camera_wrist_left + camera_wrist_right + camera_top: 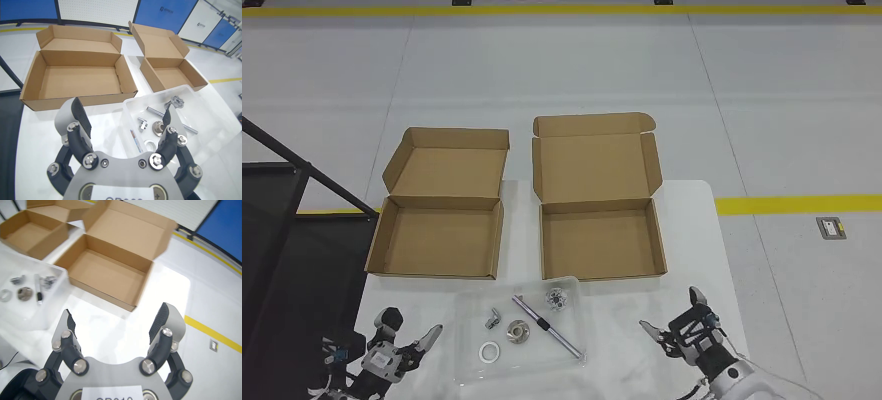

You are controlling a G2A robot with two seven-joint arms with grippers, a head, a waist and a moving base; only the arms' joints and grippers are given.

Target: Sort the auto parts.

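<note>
Now | left claw released, beside tray edge | right claw released, near table edge

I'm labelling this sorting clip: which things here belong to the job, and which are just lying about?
Job: clear tray, its rod, flanged bushing, white ring, small bracket, toothed part; left cardboard box, right cardboard box; left gripper, right gripper, both open.
Lying about: black frame, yellow floor line, floor plate.

Left gripper and right gripper both point forward — fingers spread wide apart.
</note>
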